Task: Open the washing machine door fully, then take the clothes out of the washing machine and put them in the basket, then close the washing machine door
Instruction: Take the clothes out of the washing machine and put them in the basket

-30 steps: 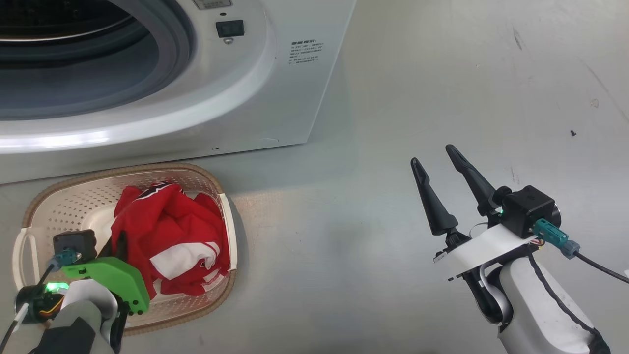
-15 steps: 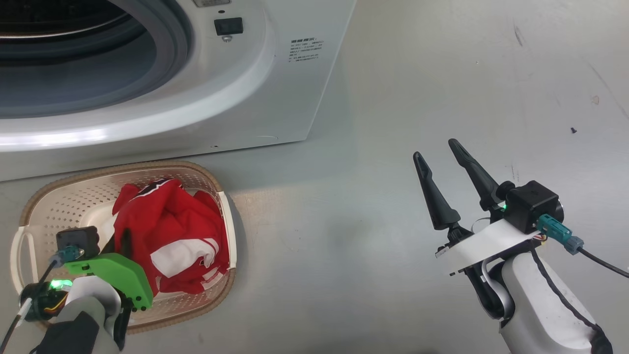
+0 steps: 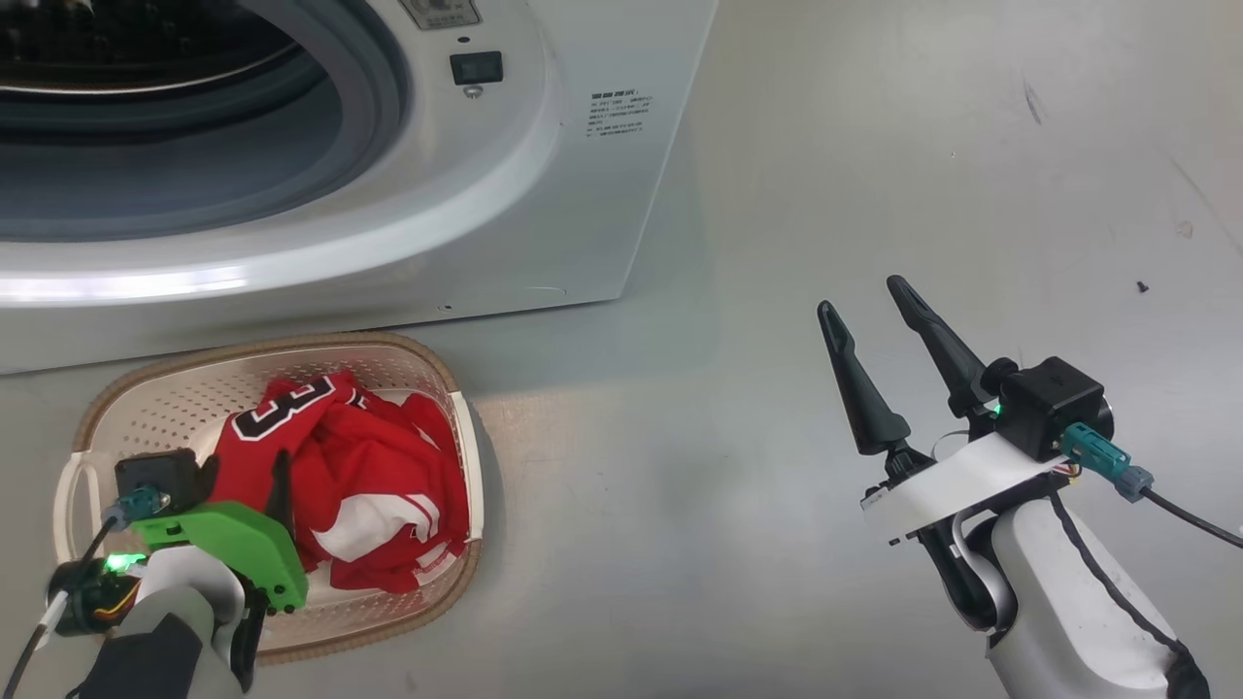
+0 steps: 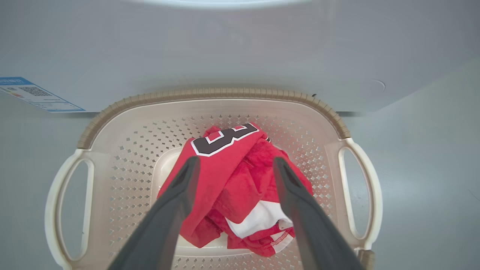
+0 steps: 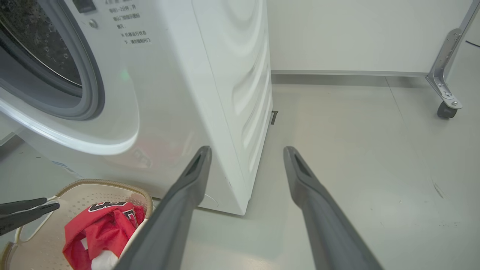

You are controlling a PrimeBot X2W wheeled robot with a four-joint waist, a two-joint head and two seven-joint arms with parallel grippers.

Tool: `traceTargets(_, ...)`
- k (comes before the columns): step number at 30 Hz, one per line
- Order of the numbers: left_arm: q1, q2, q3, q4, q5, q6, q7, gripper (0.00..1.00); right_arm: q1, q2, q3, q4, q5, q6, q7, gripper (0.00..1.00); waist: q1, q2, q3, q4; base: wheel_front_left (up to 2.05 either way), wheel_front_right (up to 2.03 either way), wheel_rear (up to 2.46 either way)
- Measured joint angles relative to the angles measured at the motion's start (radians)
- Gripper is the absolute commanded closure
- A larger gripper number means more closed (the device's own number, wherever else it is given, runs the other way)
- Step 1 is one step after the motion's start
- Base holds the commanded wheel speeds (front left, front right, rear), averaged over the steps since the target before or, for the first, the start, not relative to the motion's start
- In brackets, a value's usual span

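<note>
Laundry delivered: red jersey clothes (image 4: 236, 183) lie heaped inside the cream basket (image 4: 210, 93), which sits on the floor (image 3: 874, 146) just in front of the white washing machine (image 3: 544, 194), whose drum mouth gapes open. The left fingers (image 4: 176, 202) hang over the heap, spread wide to either side of it and gripping nothing. The right fingers (image 3: 856, 388), equally wide and empty, hover above bare floor well to the machine's right. The unloading step looks to be at its drop-off. Next, the left arm would need to rise clear of the basket rim, then either reach into the drum or go for the door. Count: one machine, one basket, two pairs of fingers and one numbered jersey, possibly more hidden in the folds.
</note>
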Motion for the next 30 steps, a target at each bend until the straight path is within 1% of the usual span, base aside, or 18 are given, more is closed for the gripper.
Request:
traceTargets(9,-0.017,-0.015,-0.004,-0.069,0.008,-0.009,-0.009,0.0,0.001,0.005,-0.004,0.015,0.0,0.0,0.0,0.0,0.0,0.0,-0.058,0.022,0.0,0.0,0.0)
traceTargets(20,-0.013,-0.02,0.015,-0.301,0.037,-0.018,-0.009,0.0,0.029,0.014,-0.029,0.04,0.003,0.0,0.0,0.0,0.0,0.0,-0.164,0.06,0.0,0.0,0.0)
traceTargets(27,0.071,-0.026,0.033,-0.401,0.044,-0.019,-0.012,0.0,0.058,0.03,-0.051,0.049,0.013,0.0,0.0,0.0,0.0,0.0,-0.241,0.082,0.0,0.0,0.0)
traceTargets(30,0.11,-0.037,0.041,-0.441,0.047,-0.019,-0.012,0.0,0.078,0.03,-0.059,0.058,0.015,0.0,0.0,0.0,0.0,0.0001,-0.274,0.089,0.0,0.0,0.0)
